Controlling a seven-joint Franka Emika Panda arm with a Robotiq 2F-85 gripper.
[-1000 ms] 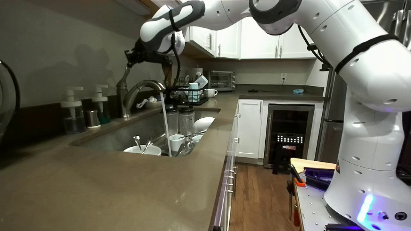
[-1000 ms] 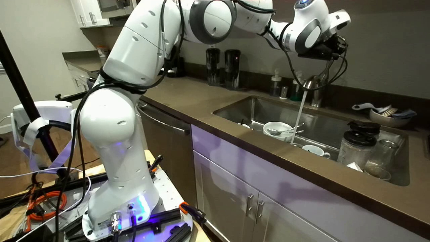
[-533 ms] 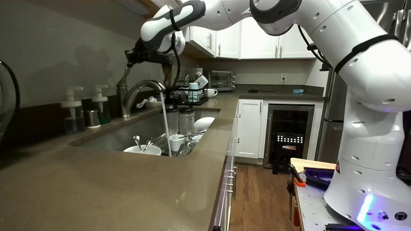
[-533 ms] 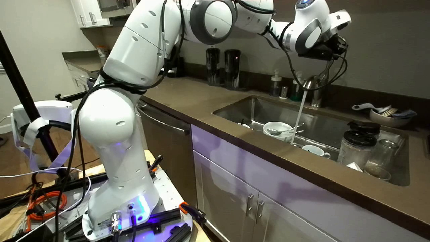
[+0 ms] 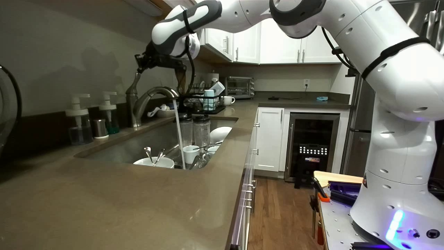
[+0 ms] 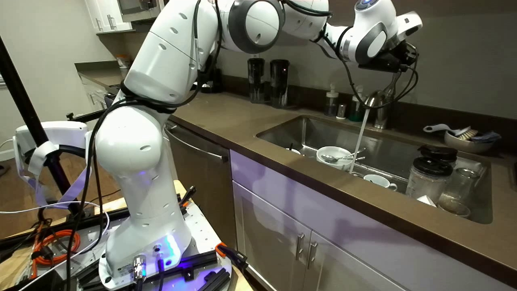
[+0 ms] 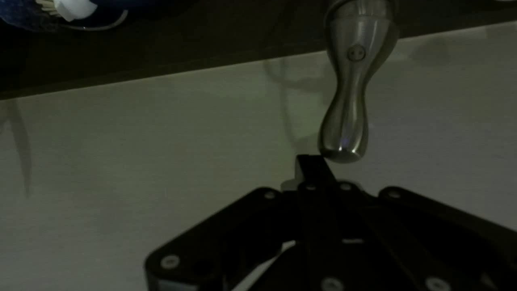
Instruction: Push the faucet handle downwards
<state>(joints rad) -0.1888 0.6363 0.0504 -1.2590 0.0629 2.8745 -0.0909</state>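
Robot arm (image 6: pixel 164 57): one, with one gripper (image 7: pixel 317 165) at the lower right of the wrist view. Faucet (image 5: pixel 143 103): one, left of centre in an exterior view, fitted with one faucet handle (image 7: pixel 348 113). Water stream (image 5: pixel 179 133): one. Pump bottles (image 5: pixel 79 127): two, left side. Metal cylinder (image 5: pixel 100 128): one, between them. Toaster oven (image 5: pixel 239 87): one, upper centre. In an exterior view: tall dark bottles (image 6: pixel 279 83), two, upper centre; sink (image 6: pixel 335 131), one, right of centre; dark-lidded jars (image 6: pixel 430 180), two, lower right; cabinet doors (image 6: pixel 270 230), two, lower centre, with two bar pulls (image 6: pixel 299 247).
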